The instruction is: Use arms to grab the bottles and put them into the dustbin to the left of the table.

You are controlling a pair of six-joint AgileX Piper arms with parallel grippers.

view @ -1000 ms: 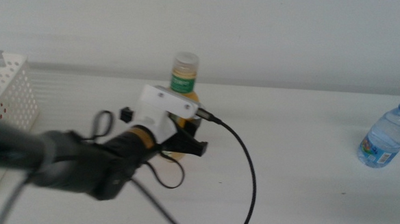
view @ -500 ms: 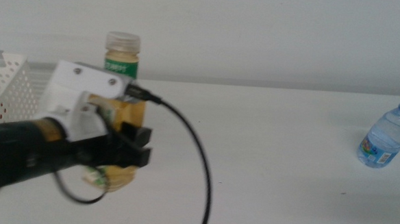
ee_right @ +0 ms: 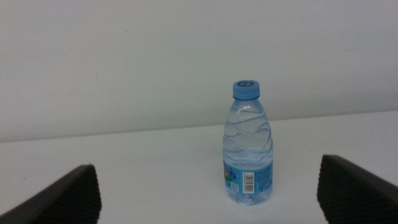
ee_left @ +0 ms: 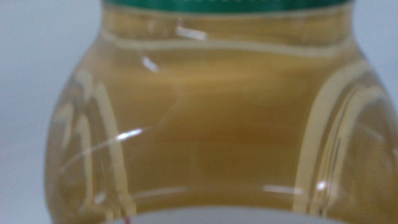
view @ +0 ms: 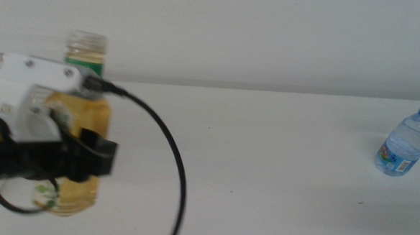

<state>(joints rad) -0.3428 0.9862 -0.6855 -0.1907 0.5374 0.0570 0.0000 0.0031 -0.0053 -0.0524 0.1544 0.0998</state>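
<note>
Jaws of your left gripper (view: 85, 158) are clamped on the orange juice bottle (view: 80, 118), held clear of the table (view: 265, 156) at the far left; the right gripper (ee_right: 205, 186) waits with its jaws apart, facing the water bottle (ee_right: 248, 144) standing at the right. That juice bottle looks full, heavy and slick-walled, so you want the grip on its broad body below the green band.

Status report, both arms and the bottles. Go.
Left gripper shut on juice bottle, lifted at table's left edge. Right gripper open, facing water bottle. Nothing between them.
</note>
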